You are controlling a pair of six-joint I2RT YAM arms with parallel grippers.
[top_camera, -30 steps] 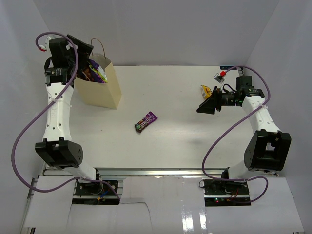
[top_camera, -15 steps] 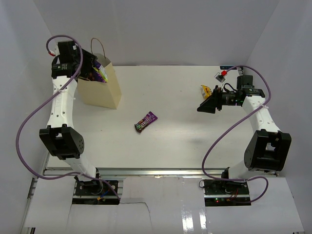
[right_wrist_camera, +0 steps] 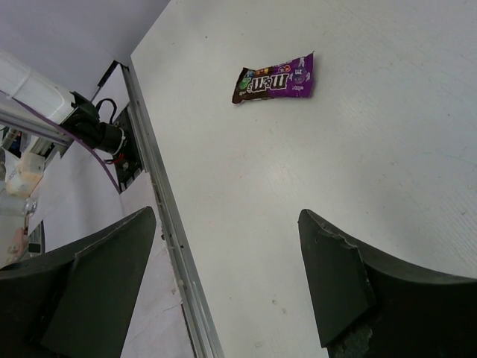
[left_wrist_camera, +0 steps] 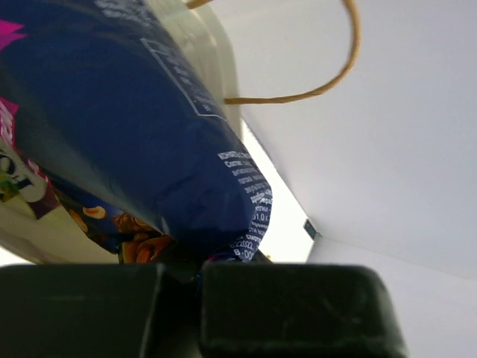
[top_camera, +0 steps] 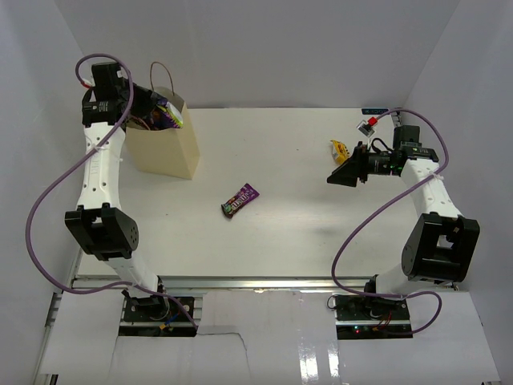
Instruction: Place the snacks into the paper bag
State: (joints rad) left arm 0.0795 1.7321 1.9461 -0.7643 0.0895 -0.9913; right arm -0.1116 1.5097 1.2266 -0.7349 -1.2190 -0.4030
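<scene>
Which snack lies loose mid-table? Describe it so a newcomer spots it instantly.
Find the cream paper bag standing at the far left of the table. Right of it and toward the near edge, the purple candy packet lies flat, alone. It is purple with a brown end, unlike the yellow packet far right.

White table (top_camera: 304, 216) carrying three things
A paper bag (top_camera: 170, 154) stands far left, purple candy packet (top_camera: 240, 199) mid-table, yellow packet (top_camera: 339, 149) far right.

Bright, even light floods the white desk (top_camera: 321, 233); shadows are faint and soft. Glare streaks the glossy panel (top_camera: 313, 353) at its near edge. Close to the lens, the left hand (left_wrist_camera: 197, 298) and the dark-blue chip bag (left_wrist_camera: 134, 134) look dim and soft.
</scene>
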